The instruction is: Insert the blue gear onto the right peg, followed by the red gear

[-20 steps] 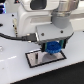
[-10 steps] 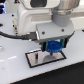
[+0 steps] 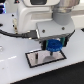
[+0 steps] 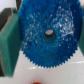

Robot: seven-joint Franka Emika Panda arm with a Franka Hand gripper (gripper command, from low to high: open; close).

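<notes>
Wrist view alone shows red gear (image 4: pixel 36 82) below blue gear (image 4: pixel 49 34).

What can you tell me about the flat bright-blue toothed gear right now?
The flat bright-blue toothed gear is a round disc, plastic by its look, with fine teeth around the rim and a small grey centre. The gripper holds it between teal fingers, above the black-framed grey plate. Whether it touches a peg cannot be told.
</notes>
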